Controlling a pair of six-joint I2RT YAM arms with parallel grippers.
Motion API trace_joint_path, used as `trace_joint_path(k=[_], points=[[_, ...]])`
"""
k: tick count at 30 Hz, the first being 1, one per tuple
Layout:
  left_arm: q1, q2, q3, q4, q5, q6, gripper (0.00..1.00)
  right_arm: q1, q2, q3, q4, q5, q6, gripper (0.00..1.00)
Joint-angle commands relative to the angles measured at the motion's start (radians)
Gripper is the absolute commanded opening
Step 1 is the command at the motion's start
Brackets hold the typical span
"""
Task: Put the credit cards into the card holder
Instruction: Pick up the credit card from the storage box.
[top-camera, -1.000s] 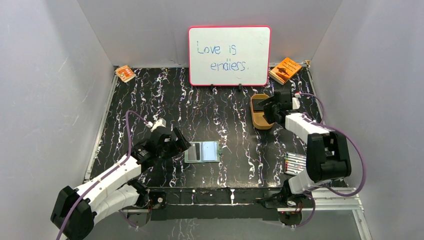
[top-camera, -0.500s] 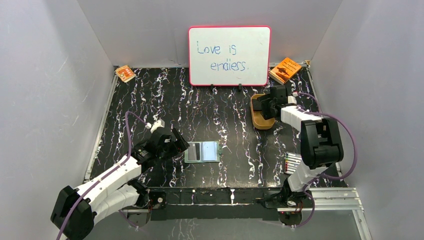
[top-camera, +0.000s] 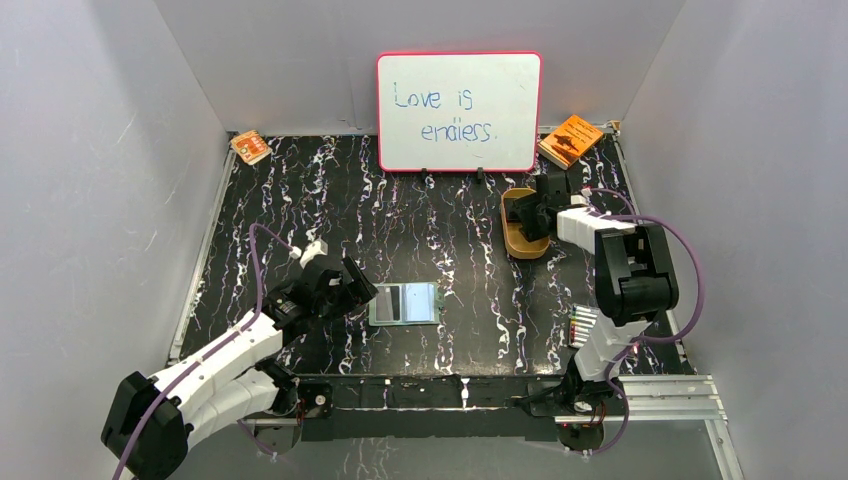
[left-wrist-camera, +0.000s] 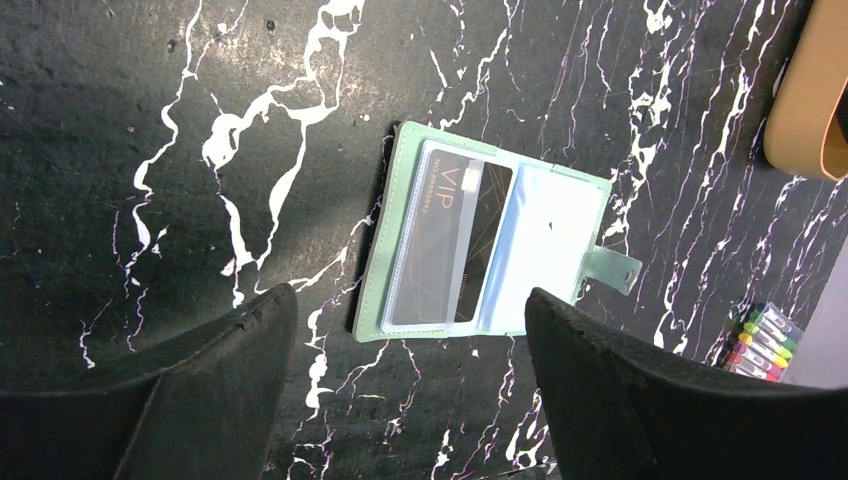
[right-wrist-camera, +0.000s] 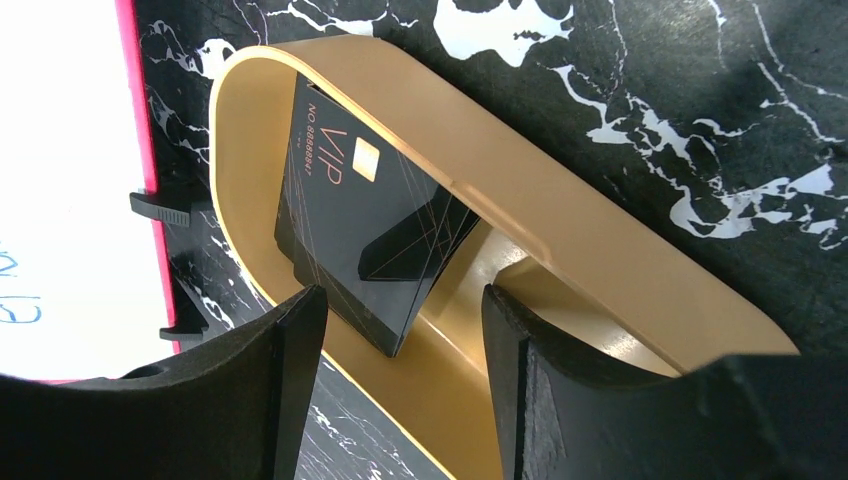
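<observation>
The card holder lies open at the table's front middle, green outside and pale inside; in the left wrist view a black VIP card sits in its clear left pocket. My left gripper is open and empty, just left of the holder. Another black VIP credit card leans tilted inside the tan oval tray. My right gripper is open over the tray's near rim, its fingers either side of the card's lower corner, not touching it.
A whiteboard stands at the back. Orange booklets lie at the back left and back right. A pack of coloured markers lies at the front right by the right arm's base.
The right arm has folded in and its gripper has moved down toward the tray. The left arm and the holder have not moved.
</observation>
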Motion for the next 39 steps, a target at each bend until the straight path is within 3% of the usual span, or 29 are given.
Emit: trace_joint_path(k=[1,8,24,39], points=[[-0.001,-0.015,-0.012,-0.015,-0.018,-0.009,0.80,-0.003,0.006,0.023,0.002,0.017,0.015,0.66],[-0.001,-0.011,-0.012,-0.017,-0.016,-0.008,0.80,-0.002,0.034,0.033,-0.002,0.006,0.002,0.64],[-0.002,-0.012,-0.021,-0.016,-0.011,-0.009,0.79,-0.002,0.003,-0.041,0.036,-0.025,-0.007,0.43],[-0.001,-0.002,-0.013,-0.016,0.002,-0.007,0.79,-0.003,-0.041,-0.091,0.048,-0.030,-0.015,0.31]])
